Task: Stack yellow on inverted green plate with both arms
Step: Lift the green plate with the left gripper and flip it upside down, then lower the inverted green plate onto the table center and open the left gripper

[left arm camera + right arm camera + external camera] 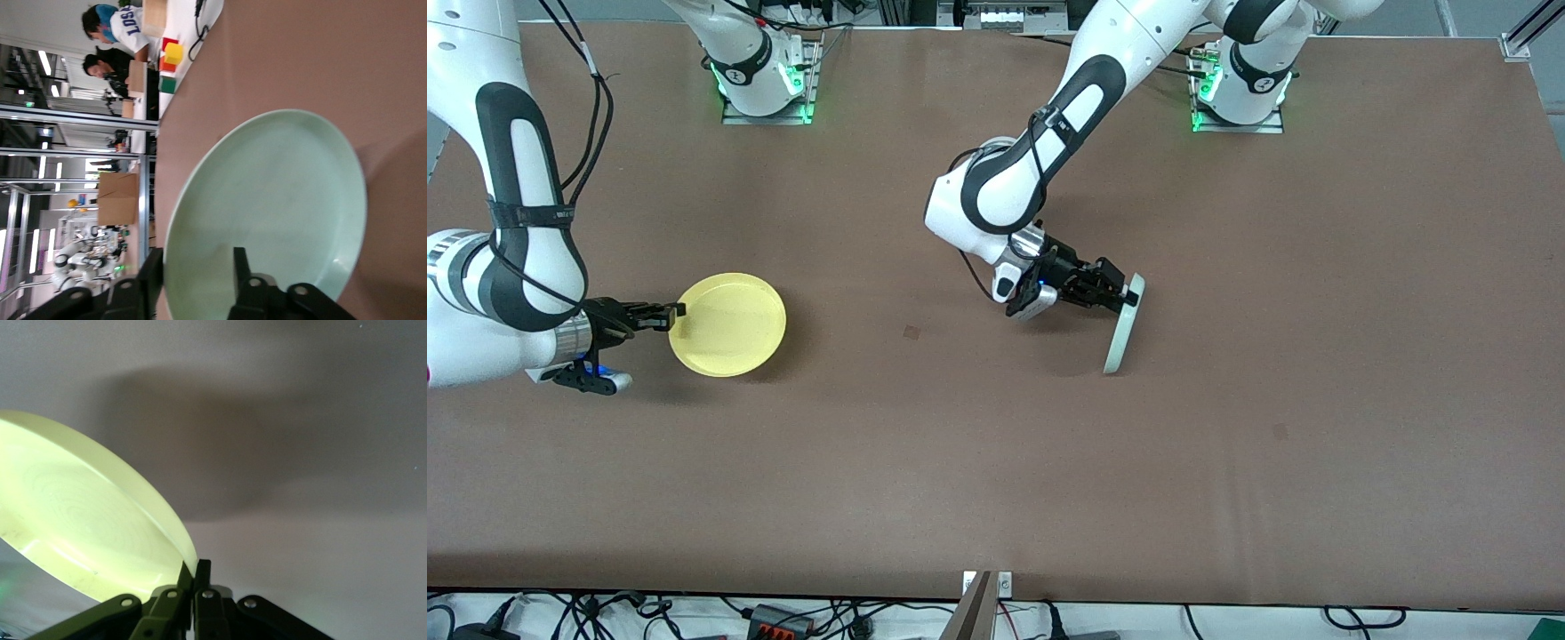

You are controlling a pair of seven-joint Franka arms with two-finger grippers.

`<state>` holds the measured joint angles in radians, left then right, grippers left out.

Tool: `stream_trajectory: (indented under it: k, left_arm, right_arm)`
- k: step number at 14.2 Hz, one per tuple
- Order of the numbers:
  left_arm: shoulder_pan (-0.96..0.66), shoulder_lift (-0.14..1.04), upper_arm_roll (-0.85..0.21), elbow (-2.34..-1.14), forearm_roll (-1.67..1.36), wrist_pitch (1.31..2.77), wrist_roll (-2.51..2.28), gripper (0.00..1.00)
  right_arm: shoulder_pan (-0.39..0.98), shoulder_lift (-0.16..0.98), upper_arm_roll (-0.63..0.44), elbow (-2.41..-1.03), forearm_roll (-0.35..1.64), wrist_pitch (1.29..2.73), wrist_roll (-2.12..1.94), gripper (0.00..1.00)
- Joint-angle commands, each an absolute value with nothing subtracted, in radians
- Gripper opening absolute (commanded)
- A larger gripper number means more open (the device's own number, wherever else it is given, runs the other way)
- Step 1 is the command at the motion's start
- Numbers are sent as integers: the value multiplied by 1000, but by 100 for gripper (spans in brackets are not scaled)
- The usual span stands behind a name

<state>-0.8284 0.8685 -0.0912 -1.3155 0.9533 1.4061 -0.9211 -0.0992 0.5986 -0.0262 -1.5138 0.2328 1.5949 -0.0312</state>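
Centre-right of the front view: green plate stands on edge on the table, rim between the fingers of the left gripper; they're slackening. Tip it face-down away from the arm, let go only once it's leaning past vertical. Left of frame: right gripper is clamped on the yellow plate rim. Hold it level, wait there.

One yellow plate, one green plate, two arms, one table.
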Motion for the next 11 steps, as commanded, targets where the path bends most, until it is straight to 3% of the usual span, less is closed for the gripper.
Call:
stream_trajectory:
  k: [1, 8, 11]
  left_arm:
    - [-819, 871, -92, -1287, 882, 1518, -934, 100]
    - [-753, 801, -94, -1244, 596, 1825, -927, 100]
    - [-729, 788, -92, -1244, 493, 1888, -927, 100]
  right_arm:
    - [-106, 606, -23, -1493, 238, 1571, -31, 0]
    - [-106, 606, -23, -1493, 235, 1574, -67, 0]
    - [-103, 606, -25, -1491, 224, 1577, -86, 0]
